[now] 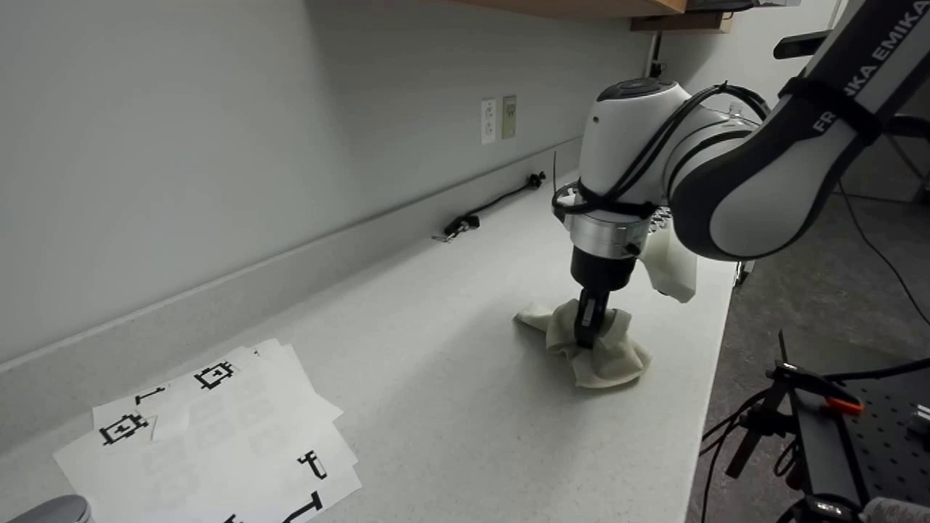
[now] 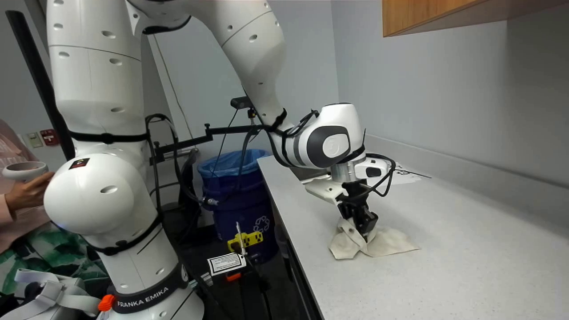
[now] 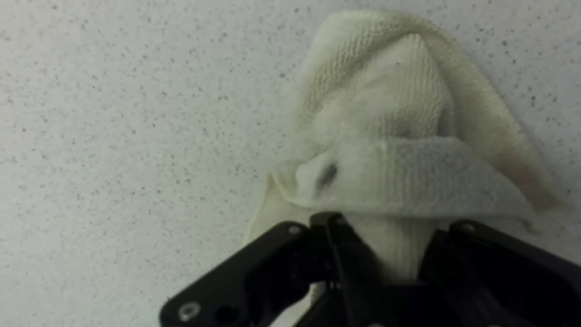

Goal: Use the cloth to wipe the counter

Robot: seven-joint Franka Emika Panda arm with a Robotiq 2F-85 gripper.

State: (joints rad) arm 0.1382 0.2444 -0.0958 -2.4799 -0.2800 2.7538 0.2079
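Note:
The cream-white cloth [image 1: 614, 356] lies bunched and folded on the pale counter [image 1: 450, 378], fairly near its front edge. Pointing straight down into the folds, my gripper [image 1: 585, 340] is shut on the cloth, its tips buried in fabric. In an exterior view, a flap of the cloth [image 2: 391, 242] spreads flat to one side of the gripper [image 2: 367, 234]. The wrist view has loose folds of cloth [image 3: 386, 100] ahead of the black fingers [image 3: 336, 245], with a dark spot on one fold. Speckled counter [image 3: 136, 136] surrounds the cloth there.
White sheets with black marks [image 1: 218, 436] lie along the counter. A short black cable with a clip [image 1: 463, 224] rests by the wall. Wooden cabinets [image 2: 435, 15] hang above. Beyond the counter's front edge are a blue bin [image 2: 240, 200] and a black perforated platform [image 1: 864, 450].

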